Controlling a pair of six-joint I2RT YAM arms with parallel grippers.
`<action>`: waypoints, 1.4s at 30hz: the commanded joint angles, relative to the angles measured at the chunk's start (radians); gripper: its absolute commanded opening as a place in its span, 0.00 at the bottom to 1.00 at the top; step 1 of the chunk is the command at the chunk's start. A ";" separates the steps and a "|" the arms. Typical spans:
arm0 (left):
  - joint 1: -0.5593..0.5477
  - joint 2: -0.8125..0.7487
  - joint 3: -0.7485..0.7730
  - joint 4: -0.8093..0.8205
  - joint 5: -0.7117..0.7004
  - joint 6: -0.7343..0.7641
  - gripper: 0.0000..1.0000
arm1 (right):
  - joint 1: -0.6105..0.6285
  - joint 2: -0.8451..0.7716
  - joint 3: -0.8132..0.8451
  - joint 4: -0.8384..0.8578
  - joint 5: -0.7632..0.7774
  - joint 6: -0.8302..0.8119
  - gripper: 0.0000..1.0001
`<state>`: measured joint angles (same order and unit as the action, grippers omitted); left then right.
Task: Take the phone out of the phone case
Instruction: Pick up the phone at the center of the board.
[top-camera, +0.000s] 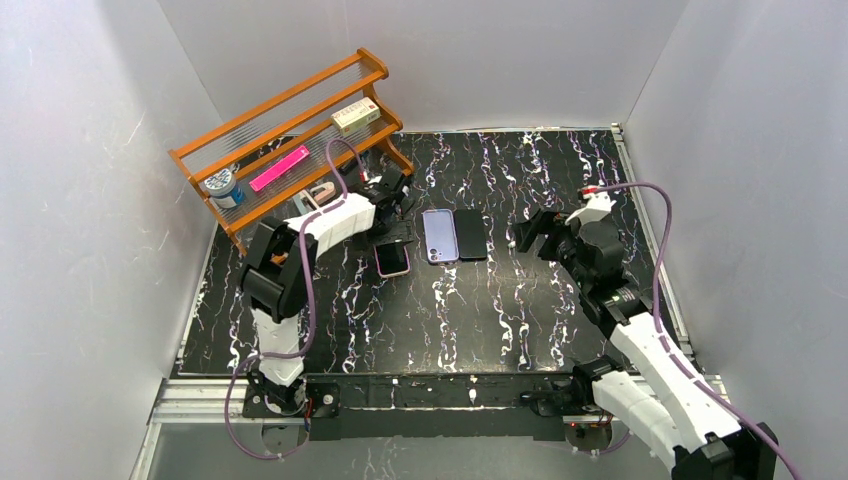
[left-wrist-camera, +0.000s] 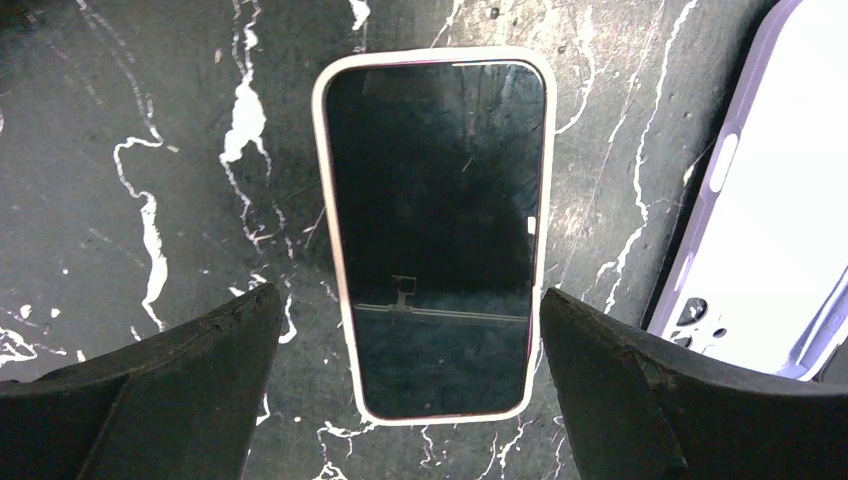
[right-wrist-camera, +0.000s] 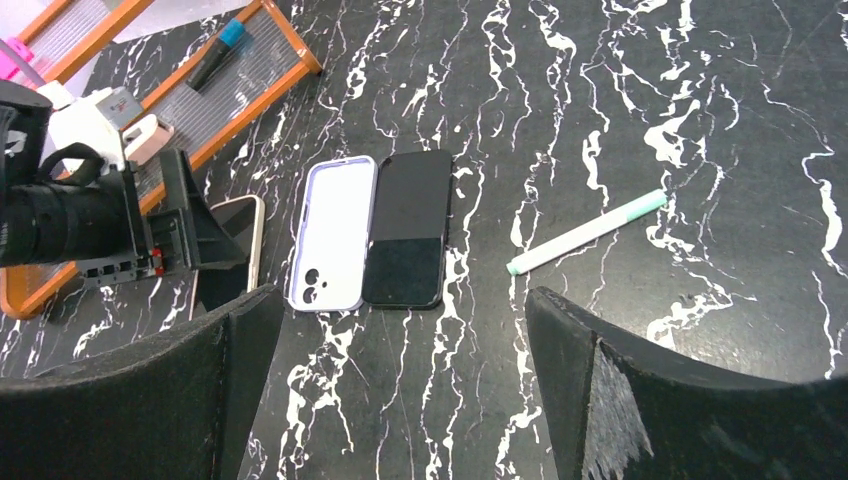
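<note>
A phone in a pale pink case (left-wrist-camera: 435, 235) lies flat, screen up, on the black marble table; it also shows in the top view (top-camera: 392, 259). My left gripper (left-wrist-camera: 410, 297) is open and hovers just above it, with one finger on each side of its near end and neither touching it; it also shows in the top view (top-camera: 397, 235). An empty lilac case (top-camera: 439, 235) and a bare black phone (top-camera: 470, 234) lie side by side to the right. My right gripper (right-wrist-camera: 400, 297) is open and empty, above the table to the right of them (top-camera: 532, 232).
An orange wooden rack (top-camera: 290, 130) stands at the back left with a tape roll (top-camera: 222, 185), a pink item (top-camera: 280, 167) and a small box (top-camera: 355, 115) on it. A white and green pen (right-wrist-camera: 585, 232) lies right of the black phone.
</note>
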<state>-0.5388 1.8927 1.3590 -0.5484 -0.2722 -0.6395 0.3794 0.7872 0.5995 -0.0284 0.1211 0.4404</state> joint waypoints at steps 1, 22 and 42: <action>-0.009 0.052 0.068 -0.060 -0.044 0.016 0.98 | -0.004 -0.047 -0.021 -0.011 0.037 -0.009 0.99; -0.009 0.142 -0.009 0.006 0.034 -0.074 0.80 | -0.003 0.030 0.006 -0.105 -0.002 0.066 0.99; -0.009 -0.185 -0.288 0.183 0.255 -0.238 0.06 | 0.201 0.293 -0.070 0.218 -0.405 0.104 0.99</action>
<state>-0.5453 1.7905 1.1389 -0.3882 -0.1425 -0.7856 0.5003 1.0195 0.5438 0.0330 -0.2569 0.5007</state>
